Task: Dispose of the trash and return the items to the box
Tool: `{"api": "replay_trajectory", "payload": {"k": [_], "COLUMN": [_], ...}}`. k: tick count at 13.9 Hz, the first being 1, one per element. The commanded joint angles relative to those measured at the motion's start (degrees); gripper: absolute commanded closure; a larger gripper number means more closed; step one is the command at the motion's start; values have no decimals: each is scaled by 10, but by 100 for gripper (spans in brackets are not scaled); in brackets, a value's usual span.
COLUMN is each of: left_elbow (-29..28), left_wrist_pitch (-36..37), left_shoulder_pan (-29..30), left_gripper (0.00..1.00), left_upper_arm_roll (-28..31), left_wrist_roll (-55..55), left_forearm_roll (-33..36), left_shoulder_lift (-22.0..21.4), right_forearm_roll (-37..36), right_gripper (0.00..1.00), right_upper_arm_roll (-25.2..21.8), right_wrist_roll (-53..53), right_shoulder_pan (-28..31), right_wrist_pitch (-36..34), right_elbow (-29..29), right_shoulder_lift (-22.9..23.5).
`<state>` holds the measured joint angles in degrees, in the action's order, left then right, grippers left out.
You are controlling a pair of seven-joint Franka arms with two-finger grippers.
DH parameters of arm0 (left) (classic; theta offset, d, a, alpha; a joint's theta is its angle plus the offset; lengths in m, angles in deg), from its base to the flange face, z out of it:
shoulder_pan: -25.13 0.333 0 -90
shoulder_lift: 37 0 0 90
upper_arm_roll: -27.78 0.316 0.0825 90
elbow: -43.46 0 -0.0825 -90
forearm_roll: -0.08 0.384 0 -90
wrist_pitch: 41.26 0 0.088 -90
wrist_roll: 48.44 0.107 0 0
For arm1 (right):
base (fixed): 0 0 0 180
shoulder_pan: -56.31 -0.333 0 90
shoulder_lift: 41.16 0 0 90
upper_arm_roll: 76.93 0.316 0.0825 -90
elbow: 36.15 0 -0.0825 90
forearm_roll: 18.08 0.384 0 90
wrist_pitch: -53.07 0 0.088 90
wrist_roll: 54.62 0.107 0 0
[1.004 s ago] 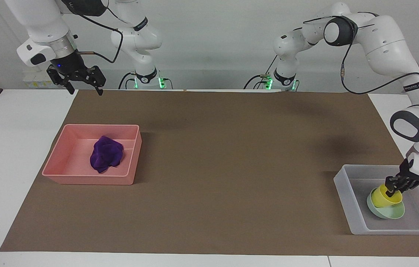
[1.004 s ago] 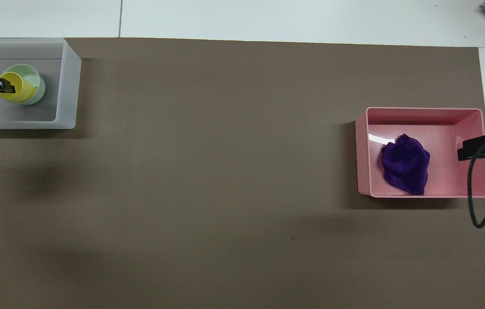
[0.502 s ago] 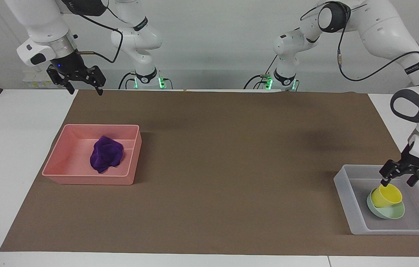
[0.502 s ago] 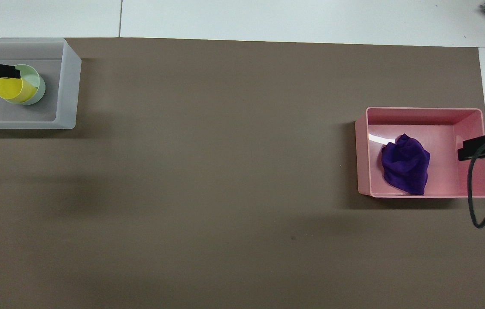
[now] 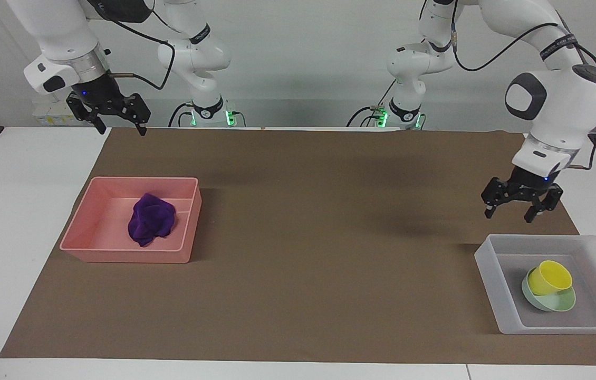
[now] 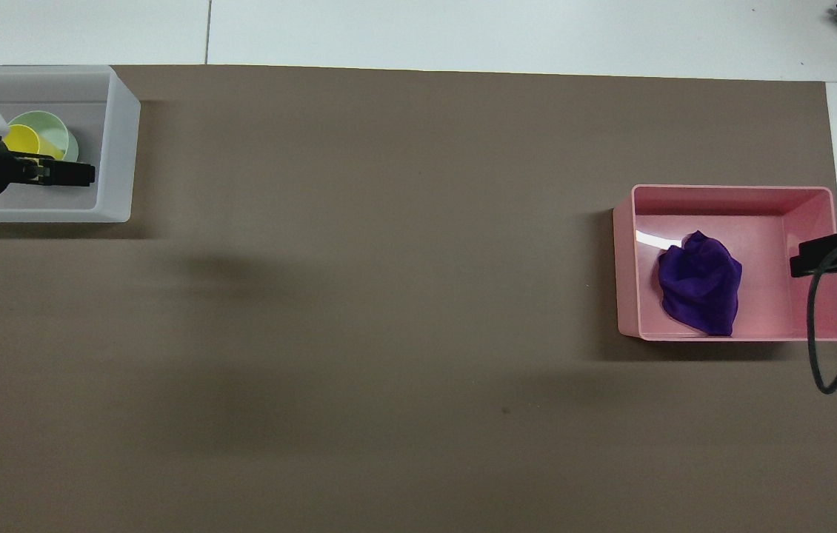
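Left gripper [image 5: 512,209] now up off yellow cup [image 5: 550,277], open, empty; cup tilted in green bowl [image 5: 556,303], mouth twd bin's outer end; right gripper [image 5: 117,126] open, waiting.

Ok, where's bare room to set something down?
The brown mat lies bare between the pink plastic tray and the frosted-white plastic bin. The tray's floor around the crumpled purple cloth is free. The bin's middle is crowded: yellow cup nested in mint-green bowl.

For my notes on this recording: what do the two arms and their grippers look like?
Both arms are glossy white with rounded segments, dark grey round joint caps and black bands with white lettering. A loose black cable runs along each. Green lights glow at both bases. The left gripper and right gripper are black, linked two-finger units below silver wrist rings, each with a small blue light.
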<state>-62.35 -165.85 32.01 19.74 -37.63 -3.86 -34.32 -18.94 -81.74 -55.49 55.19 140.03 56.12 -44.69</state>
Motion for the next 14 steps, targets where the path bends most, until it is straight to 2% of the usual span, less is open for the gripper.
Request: {"api": "replay_trajectory", "payload": {"k": [1,4,8,14], "left_elbow": [-29,48,166,185], "left_wrist_pitch": [50,143,245,304], "left_shoulder_pan": [-38,-42,-38,-42], "left_gripper": [0,0,0,0], "left_upper_arm_roll": [10,8,8,7], "left_wrist_roll": [-50,-58,-56,-50], "left_forearm_roll": [2,7,18,36], "left_shoulder_lift": [-58,-47,0,-7], "right_forearm_roll": [5,5,5,5], "right_gripper": [0,0,0,0], "right_upper_arm_roll": [3,3,3,3], "right_wrist_roll": [-12,-12,-12,-12], "right_shoulder_pan": [8,8,8,8], "right_wrist_pitch": [8,8,8,8], "right_elbow": [18,18,18,18], "right_shoulder_lift": [-15,-16,-15,-16]}}
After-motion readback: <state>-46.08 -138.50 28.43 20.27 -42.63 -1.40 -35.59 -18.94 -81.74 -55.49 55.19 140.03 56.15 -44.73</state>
